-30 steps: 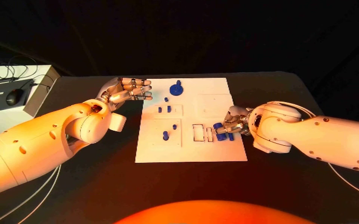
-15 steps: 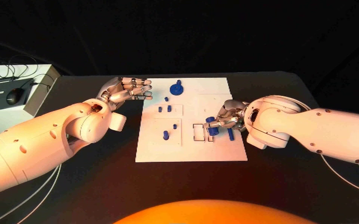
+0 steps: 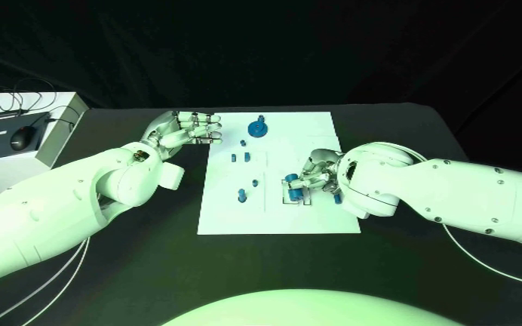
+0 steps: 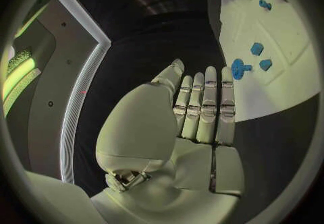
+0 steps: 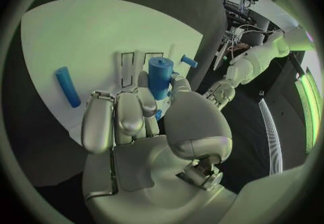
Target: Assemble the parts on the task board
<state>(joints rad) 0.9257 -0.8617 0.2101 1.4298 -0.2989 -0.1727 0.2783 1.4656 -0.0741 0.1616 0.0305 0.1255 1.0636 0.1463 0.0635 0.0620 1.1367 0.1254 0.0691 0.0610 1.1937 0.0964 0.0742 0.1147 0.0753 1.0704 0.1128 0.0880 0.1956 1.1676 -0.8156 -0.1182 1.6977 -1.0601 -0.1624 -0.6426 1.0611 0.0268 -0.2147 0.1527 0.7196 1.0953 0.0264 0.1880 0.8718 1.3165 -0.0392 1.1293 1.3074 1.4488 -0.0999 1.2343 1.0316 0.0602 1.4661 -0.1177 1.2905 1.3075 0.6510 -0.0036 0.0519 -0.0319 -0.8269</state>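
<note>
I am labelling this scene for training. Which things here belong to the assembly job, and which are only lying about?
Job:
- task board
- blue cylinder, held in the right hand
- blue disc part
- loose blue rod
- left hand, holding nothing

Lying about:
- white box at the table's edge
- computer mouse

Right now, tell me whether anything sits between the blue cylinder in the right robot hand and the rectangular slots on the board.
Nothing visible does. The right robot hand holds the blue cylinder on its side right over the larger outlined slot, and nothing shows between them. A second blue cylinder lies off to one side, clear of that slot.
</note>
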